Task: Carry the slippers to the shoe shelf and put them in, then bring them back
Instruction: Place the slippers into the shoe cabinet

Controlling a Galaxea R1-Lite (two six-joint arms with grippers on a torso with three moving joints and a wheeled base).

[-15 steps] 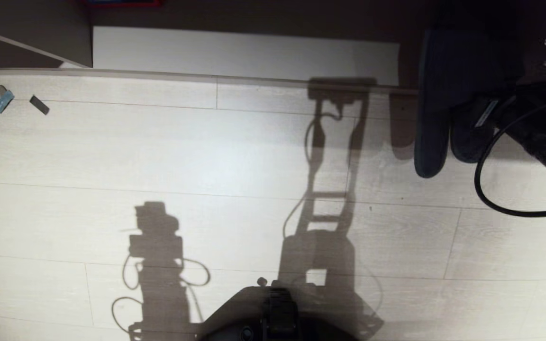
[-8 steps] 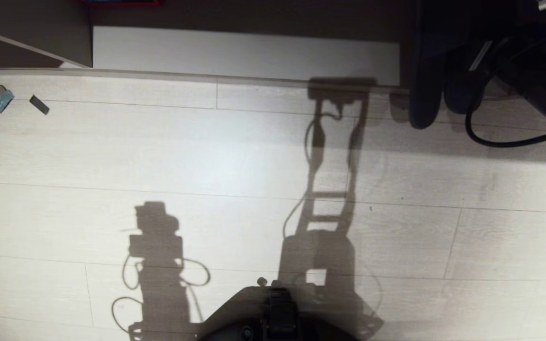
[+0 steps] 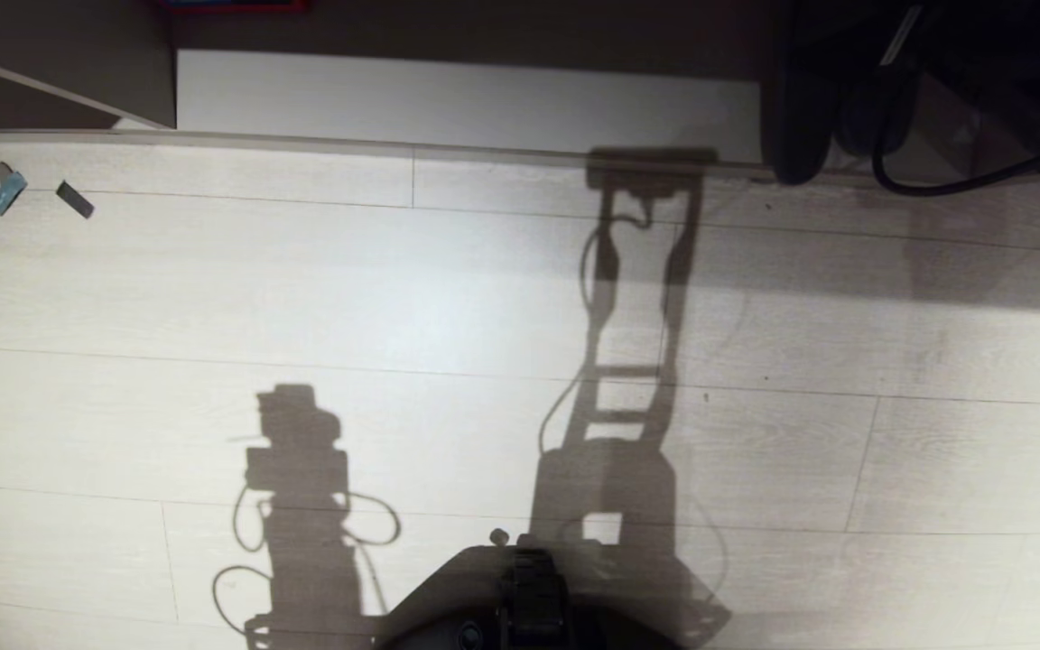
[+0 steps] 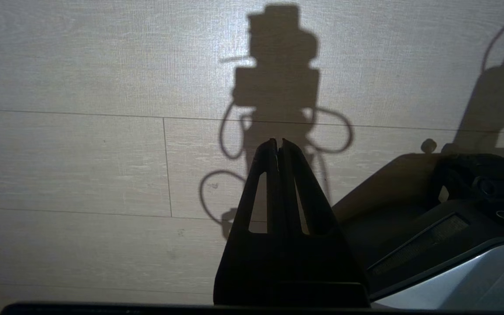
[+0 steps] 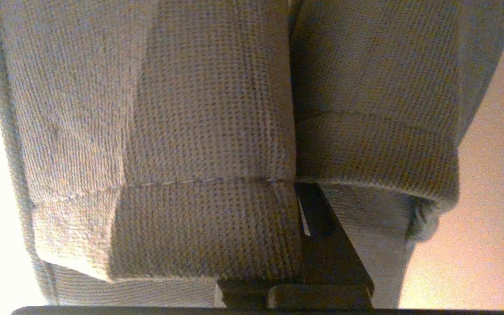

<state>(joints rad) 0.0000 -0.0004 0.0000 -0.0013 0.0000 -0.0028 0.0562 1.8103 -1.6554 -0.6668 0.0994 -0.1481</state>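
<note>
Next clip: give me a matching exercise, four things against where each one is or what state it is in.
Things:
1. slippers
2. left gripper
3. shoe shelf
4. right gripper

States or places:
A. jaws shut, nothing held, over bare floor
B. clamped side by side, filling the right wrist view
C. jaws shut on the pair
D. pale base board along the far floor edge

Pairs: 1-B, 2-A, 3-D, 4-C

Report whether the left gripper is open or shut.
Shut: in the left wrist view the left gripper has its fingertips pressed together, empty, above bare floor.
</note>
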